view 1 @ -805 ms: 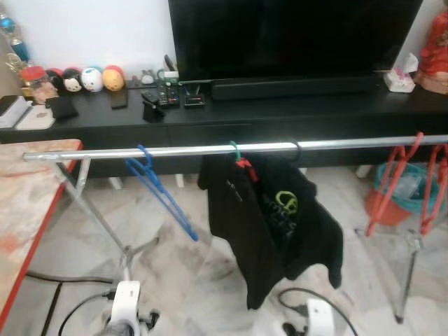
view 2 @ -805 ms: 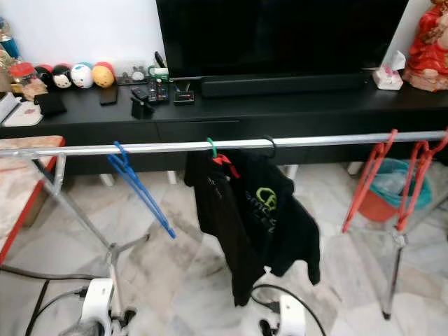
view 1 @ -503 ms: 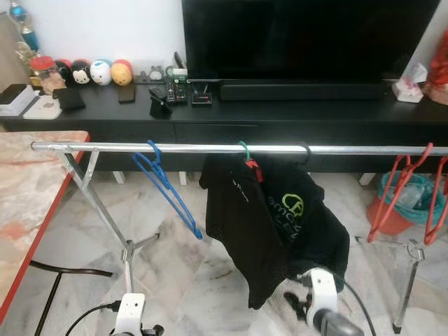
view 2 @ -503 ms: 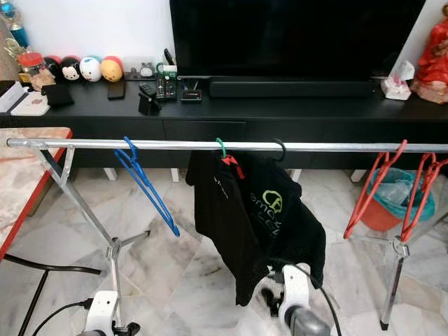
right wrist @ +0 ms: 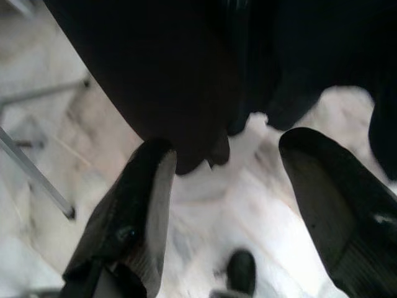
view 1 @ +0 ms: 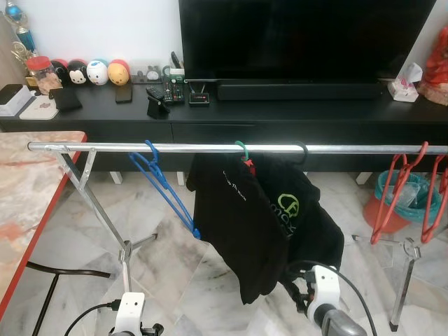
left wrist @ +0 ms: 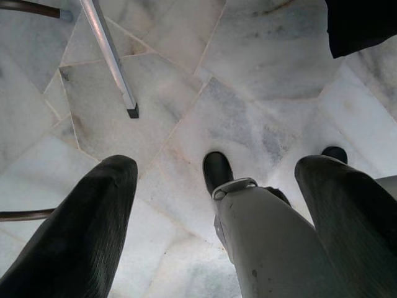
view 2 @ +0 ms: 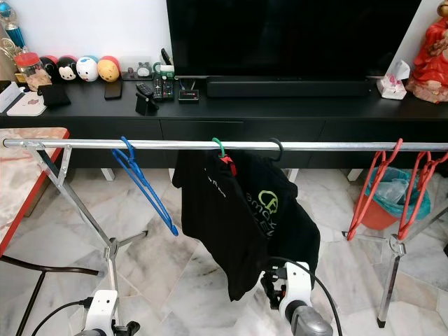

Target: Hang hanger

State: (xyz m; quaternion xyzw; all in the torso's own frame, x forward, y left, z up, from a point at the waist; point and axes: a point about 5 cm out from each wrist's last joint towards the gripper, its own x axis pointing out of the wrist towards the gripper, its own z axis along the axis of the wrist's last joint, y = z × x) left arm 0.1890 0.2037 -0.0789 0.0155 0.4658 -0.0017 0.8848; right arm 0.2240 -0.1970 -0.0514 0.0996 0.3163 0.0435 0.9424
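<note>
I see the black shirt [view 1: 269, 224] on its green hanger [view 1: 241, 149] already hooked over the rail [view 1: 210, 148]. My right gripper [right wrist: 242, 205] sits low below the shirt hem, fingers spread wide and empty; next I raise that arm to the shirt's hanger. My left gripper [left wrist: 217, 205] hangs idle, spread too.

Right gripper [right wrist: 223, 186] low, fingers spread, left gripper [left wrist: 217, 192] likewise
</note>
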